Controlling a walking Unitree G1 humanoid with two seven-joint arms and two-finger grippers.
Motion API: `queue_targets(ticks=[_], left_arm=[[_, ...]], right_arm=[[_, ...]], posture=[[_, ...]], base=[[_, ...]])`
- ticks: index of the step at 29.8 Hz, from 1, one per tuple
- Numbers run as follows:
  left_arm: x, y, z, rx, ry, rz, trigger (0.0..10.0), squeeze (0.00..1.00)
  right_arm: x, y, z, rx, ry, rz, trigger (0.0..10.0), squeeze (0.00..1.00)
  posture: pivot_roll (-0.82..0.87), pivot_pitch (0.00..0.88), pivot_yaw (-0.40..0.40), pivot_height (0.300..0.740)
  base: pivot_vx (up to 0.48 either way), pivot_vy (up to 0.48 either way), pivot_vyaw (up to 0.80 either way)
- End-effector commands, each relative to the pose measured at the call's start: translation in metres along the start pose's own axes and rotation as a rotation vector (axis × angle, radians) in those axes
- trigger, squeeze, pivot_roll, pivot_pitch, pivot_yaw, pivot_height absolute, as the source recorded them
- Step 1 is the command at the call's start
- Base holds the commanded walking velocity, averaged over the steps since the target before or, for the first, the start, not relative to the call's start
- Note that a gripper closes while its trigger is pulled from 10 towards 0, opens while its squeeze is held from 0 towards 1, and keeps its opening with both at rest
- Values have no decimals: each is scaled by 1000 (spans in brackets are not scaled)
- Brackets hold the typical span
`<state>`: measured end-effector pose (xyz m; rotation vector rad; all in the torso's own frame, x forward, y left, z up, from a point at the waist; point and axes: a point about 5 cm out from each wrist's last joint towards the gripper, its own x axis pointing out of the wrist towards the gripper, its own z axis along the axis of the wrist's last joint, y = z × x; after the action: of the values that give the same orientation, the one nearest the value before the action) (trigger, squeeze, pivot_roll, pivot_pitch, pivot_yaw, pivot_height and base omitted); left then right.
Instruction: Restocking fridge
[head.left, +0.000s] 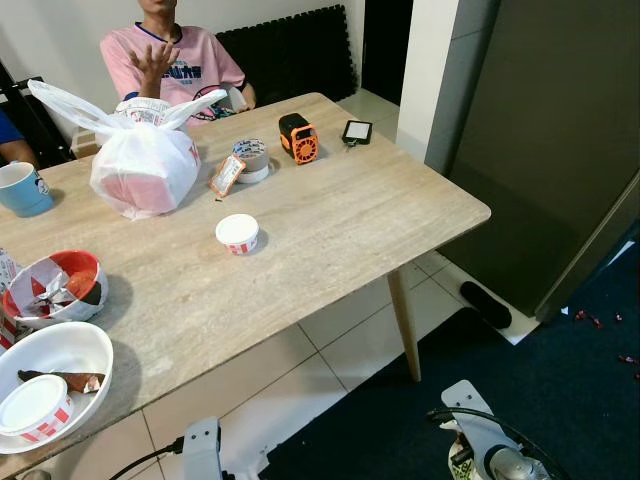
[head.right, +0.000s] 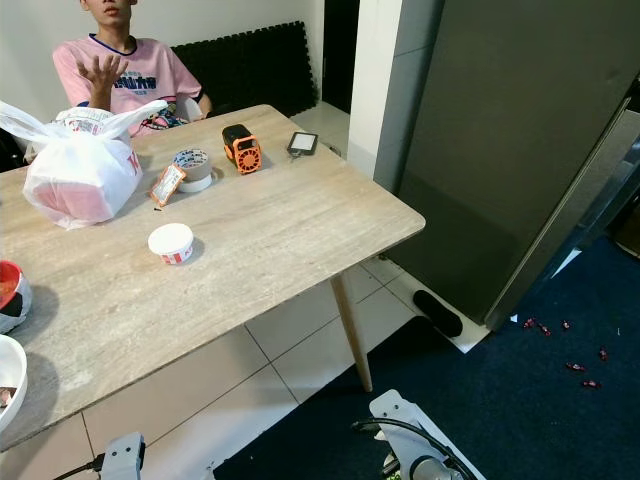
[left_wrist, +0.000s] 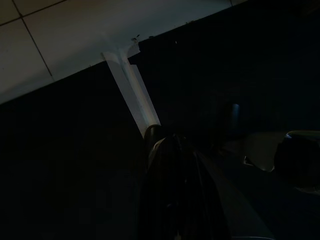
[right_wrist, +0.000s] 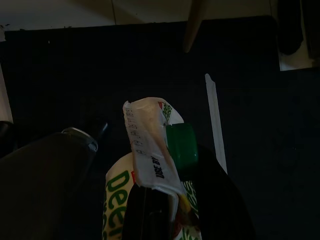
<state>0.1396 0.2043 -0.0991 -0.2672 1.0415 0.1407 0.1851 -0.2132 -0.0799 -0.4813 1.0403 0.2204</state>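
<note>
The right gripper is closed on a white-and-green packet, held low over the dark carpet. The fridge stands ahead to the right, door shut, with free floor between. Left gripper hangs idle; its fingers appear closed.

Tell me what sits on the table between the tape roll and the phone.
The orange-and-black gadget stands between the tape roll and the phone, seen in both eye views.
</note>
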Motion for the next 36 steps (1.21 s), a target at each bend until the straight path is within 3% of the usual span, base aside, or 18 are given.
queue_targets(ticks=[1,36], left_arm=[[0,-4,-6,-16,17,-4,10000,0],[0,-4,-9,-16,25,-2,10000,0]], right_arm=[[0,-1,2,5,-10,-2,10000,0],[0,-1,-2,7,-2,-1,10000,0]], posture=[[-7,0,5,740],[-16,0,9,740]], base=[[0,0,0],[0,0,0]])
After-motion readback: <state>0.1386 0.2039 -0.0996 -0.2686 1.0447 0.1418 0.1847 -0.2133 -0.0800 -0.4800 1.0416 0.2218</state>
